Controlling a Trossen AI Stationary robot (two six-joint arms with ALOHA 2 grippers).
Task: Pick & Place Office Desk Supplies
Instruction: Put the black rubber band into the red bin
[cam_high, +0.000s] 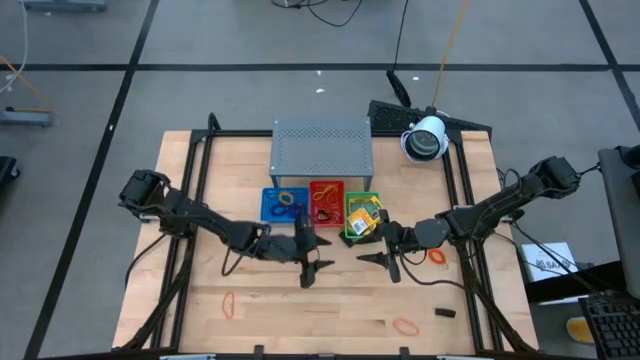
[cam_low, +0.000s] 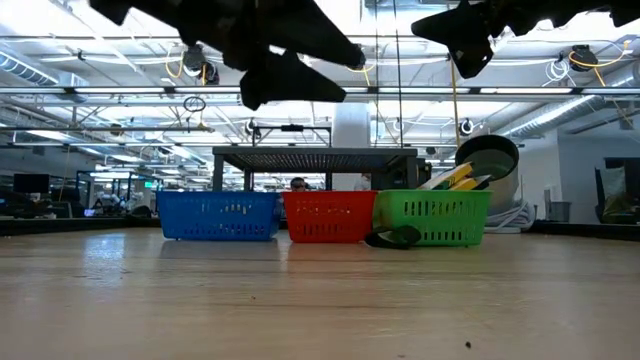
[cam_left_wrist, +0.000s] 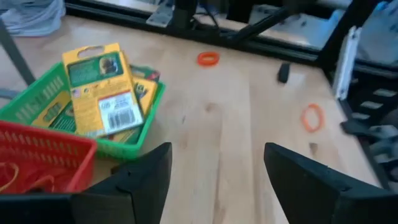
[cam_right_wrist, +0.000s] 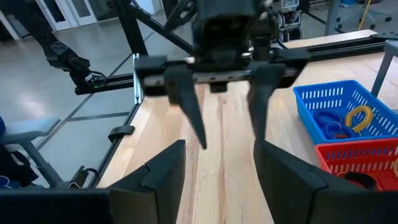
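High view first: nearest the front edge of the surface lie two orange rubber bands and a small black piece. Further in, the left gripper hovers with its jaws spread wide and empty, facing the right gripper, which also stands open and holds nothing. An orange ring sits just beside the right arm. Beyond them stand the blue tray, red tray and green tray, the last holding yellow-and-green packets. Farthest back is the grey perforated shelf.
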